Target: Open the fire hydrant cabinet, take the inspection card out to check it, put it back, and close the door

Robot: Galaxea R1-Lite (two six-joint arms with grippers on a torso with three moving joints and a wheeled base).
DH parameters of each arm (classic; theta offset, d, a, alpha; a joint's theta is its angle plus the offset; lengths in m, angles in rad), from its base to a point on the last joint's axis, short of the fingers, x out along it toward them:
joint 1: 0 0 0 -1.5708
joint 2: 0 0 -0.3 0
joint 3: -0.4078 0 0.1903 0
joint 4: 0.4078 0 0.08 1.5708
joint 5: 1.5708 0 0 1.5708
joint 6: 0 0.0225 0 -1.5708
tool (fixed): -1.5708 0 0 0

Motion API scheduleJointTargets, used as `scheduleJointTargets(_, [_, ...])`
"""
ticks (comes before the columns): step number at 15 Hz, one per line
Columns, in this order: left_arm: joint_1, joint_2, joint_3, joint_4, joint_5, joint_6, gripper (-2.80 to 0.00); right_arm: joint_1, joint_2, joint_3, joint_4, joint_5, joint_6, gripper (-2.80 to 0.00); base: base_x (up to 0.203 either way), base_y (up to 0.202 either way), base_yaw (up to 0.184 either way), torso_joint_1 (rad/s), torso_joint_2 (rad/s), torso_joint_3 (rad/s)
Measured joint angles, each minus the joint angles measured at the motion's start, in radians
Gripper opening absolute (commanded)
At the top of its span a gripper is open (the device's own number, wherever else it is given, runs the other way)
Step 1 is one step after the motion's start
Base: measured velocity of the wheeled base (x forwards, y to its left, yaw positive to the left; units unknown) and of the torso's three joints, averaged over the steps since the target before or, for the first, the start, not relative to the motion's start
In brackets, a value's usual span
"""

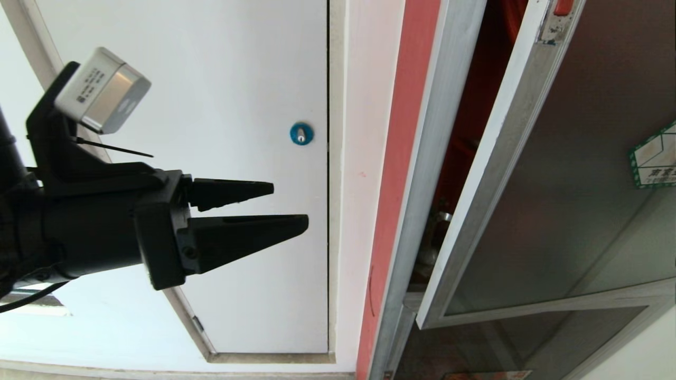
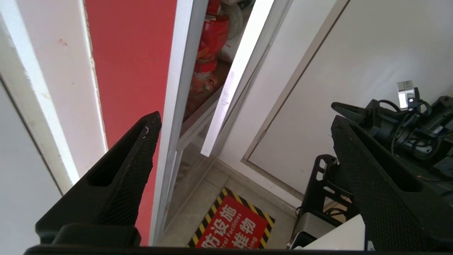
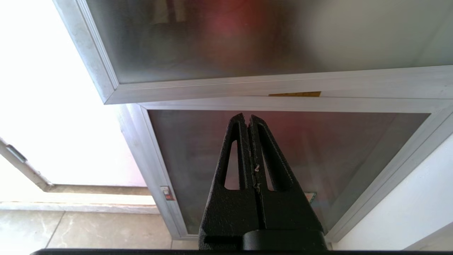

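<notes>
The fire hydrant cabinet [image 1: 422, 184] stands on the right with its silver frame and red-lined inside [image 1: 475, 105]. The door [image 1: 570, 184], dark tinted glass with a hexagonal sticker [image 1: 655, 158] and a red latch [image 1: 563, 6], hangs ajar. My left gripper [image 1: 289, 203] is open and empty, level in front of the white panel, left of the cabinet and pointing toward it. In the left wrist view the left gripper [image 2: 246, 118] faces the gap between the frame [image 2: 178, 71] and the door's edge [image 2: 237, 78], where red gear [image 2: 208, 46] shows. My right gripper [image 3: 247, 118] is shut and empty, parked low below the door [image 3: 247, 35]. The inspection card is hidden.
A plain white panel [image 1: 237, 79] with a blue round lock [image 1: 301, 133] fills the wall to the left. A shorter dark glass panel [image 3: 318, 148] sits below the door. A red floor sign with yellow-black edging [image 2: 230, 226] lies before the cabinet. My own body [image 2: 407, 120] shows beside it.
</notes>
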Motion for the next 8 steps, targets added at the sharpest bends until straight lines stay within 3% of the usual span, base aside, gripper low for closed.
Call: scheduleJointTargets(8, [-0.119,0.208,-0.161,-0.064,0.006,-0.007,0.0,0.0,0.0,0.0,0.0,0.0,-0.001,-2.8,0.0,0.0,0.0,0.0,0.0,0.0])
